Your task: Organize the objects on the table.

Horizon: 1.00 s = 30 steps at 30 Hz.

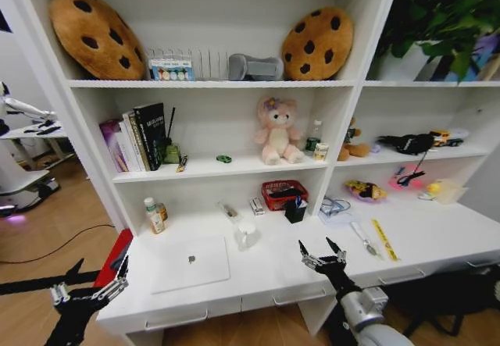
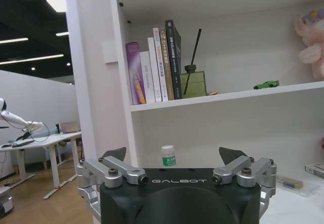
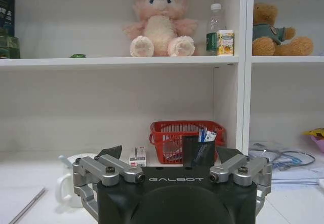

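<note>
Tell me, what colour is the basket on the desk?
Red. The basket shows best in the right wrist view, standing at the back of the desk.

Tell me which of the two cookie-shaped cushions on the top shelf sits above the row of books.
The left cookie cushion: it leans at the top shelf's left end, directly above the books. The other cookie cushion stands farther right, above the pink plush bear.
</note>
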Tool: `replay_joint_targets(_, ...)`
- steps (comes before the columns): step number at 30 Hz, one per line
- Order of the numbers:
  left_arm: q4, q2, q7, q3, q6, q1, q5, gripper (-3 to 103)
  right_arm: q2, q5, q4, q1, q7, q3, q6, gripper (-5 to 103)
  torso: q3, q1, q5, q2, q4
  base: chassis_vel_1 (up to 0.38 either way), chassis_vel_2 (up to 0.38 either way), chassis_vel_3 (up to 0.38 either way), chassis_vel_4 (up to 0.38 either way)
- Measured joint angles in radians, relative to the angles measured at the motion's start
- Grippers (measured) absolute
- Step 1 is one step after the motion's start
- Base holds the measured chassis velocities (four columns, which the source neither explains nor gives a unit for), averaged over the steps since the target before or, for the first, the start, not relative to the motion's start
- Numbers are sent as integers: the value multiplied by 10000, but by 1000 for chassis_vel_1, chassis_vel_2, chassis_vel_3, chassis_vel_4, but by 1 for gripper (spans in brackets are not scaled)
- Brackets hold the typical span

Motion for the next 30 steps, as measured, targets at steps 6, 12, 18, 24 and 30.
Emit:
replay_joint_targets(6,-1,0,2,0,0,0,0,100,0,0,0,-1,0,-1,0,100,0,1,0,0,-1,324,-323,-328,340)
replay_joint_targets(12,-1,0,2,-1,0,1,0,100,0,0,0,-5,0,0,0,100,-4,-10,-4,7,3,354,-310,-334,329)
replay_joint_targets(18,-1,0,3,0,0,2,0,100,0,0,0,-6,0,0,0,100,-4,-12,4,8,-11,67,-85,-155,154)
replay_joint_targets(24,-1,0,2,1,0,1,0,100,0,0,0,4,-1,0,0,100,5,13,0,-6,4,-29,41,49,-27)
replay_joint_targets(30,-1,0,2,1,0,0,0,100,1,0,0,4,0,0,0,100,3,8,-3,-5,-1,-30,48,32,-46)
